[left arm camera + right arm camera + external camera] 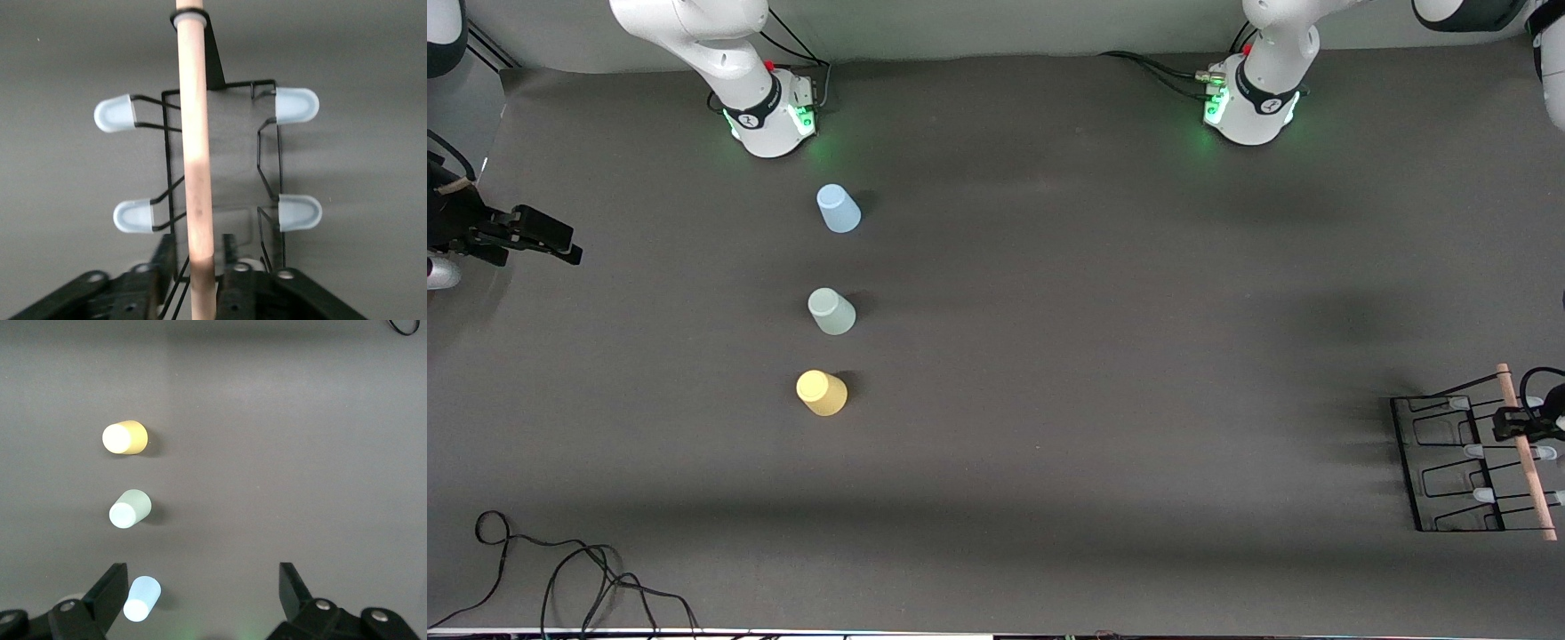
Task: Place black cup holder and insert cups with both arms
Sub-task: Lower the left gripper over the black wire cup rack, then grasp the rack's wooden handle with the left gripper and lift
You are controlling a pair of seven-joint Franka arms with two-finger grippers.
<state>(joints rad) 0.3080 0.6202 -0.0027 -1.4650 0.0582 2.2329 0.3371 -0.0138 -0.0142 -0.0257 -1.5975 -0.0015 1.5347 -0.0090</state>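
- Far left of the front view, a little above mid-height, the right gripper (560, 244) hangs over the right arm's end of the dark table (1094, 373). In its wrist view the fingers (110, 590) are spread wide with nothing between them.
- Left of centre in the front view, the three cups stand in a column, well apart from one another, each mouth-down on its rim.
- The pale blue cup (839, 209) is uppermost, closest to the right arm's base (769, 120); it also shows low in the right wrist view (142, 599).
- The mint green cup (831, 311) sits in the middle of the column (129, 509).
- The yellow cup (822, 393) is lowest, nearest the front camera (124, 437).
- At the lower left corner of the front view a loose black cable (560, 573) curls on the table.
- Top right of the front view, the left arm's base (1249, 111) glows green.
- Lower right edge of the front view, the black cup holder (1449, 467) stands at the left arm's end of the table, well apart from the cups, its wooden rod (1529, 462) running along the top.
- The left gripper (1525, 425) is at that rod, and its wrist view shows the rod (198, 167) running straight down between its fingers (160, 267), which sit narrow and close against it.
- Pale blue peg caps (297, 105) stick out on both sides of the wire frame.
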